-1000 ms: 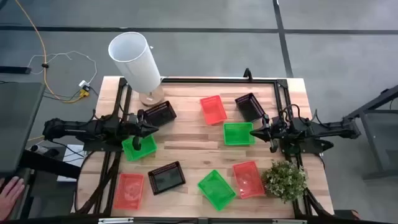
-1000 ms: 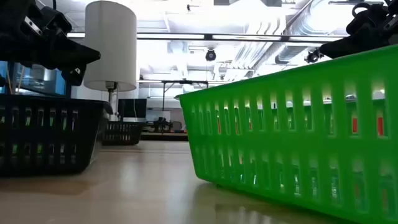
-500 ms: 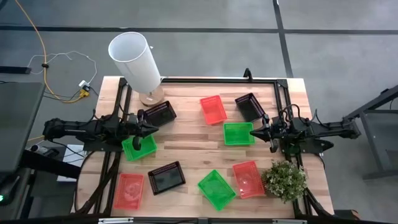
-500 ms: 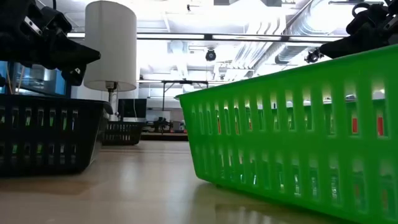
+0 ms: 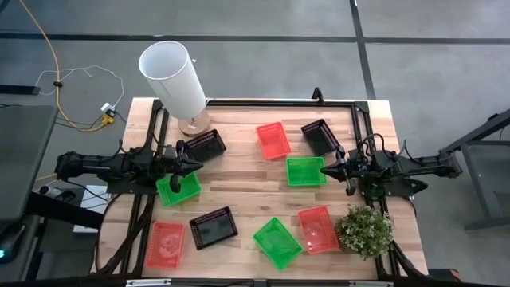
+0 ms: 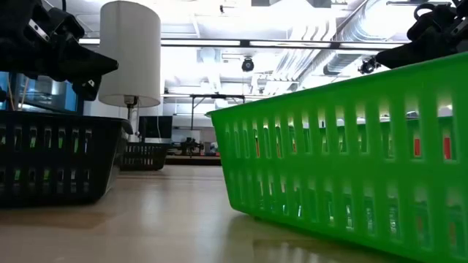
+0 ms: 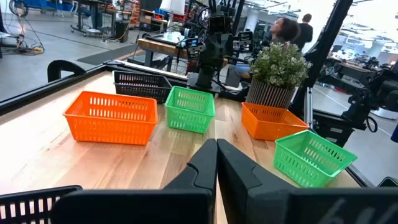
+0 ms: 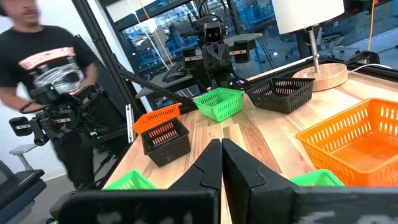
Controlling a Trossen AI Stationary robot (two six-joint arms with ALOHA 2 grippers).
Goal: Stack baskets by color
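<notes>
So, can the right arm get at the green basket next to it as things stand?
Probably yes. The right claw, shut, hangs just beside the green basket, with nothing between them; the black basket and the plant sit off to the sides.

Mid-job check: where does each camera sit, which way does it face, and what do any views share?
High: overhead, straight down on the table; both arms.
Low: tabletop height, facing a green basket; arms above.
Left wrist: past the shut left claw toward the right arm.
Right wrist: past the shut right claw toward the left arm.
Shared: the potted plant shows in high and left wrist.
</notes>
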